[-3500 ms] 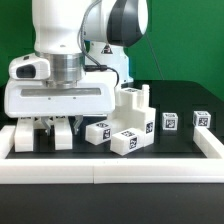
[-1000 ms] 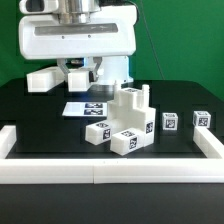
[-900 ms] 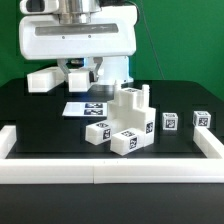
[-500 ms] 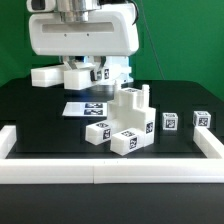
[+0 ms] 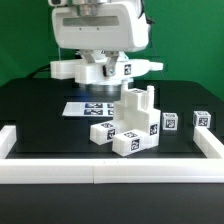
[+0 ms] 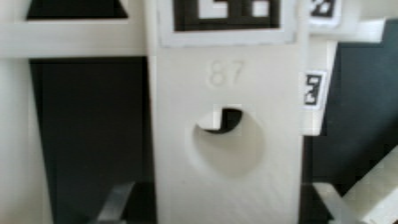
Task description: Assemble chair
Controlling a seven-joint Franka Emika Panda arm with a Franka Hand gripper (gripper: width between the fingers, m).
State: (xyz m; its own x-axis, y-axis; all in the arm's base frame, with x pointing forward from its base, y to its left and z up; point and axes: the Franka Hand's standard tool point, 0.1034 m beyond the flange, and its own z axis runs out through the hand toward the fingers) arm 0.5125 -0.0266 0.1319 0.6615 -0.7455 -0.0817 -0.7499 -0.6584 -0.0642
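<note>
Currently tool clamps flat slab, raised well above table. Slab's long axis runs left to right across exterior view. Stacked chair parts sit below slab, toward exterior view's right, nearer camera. 3.5 s ago tool was low by rail at exterior view's left; now high, shifted rightward.

White chair parts (black-and-white tags)
</note>
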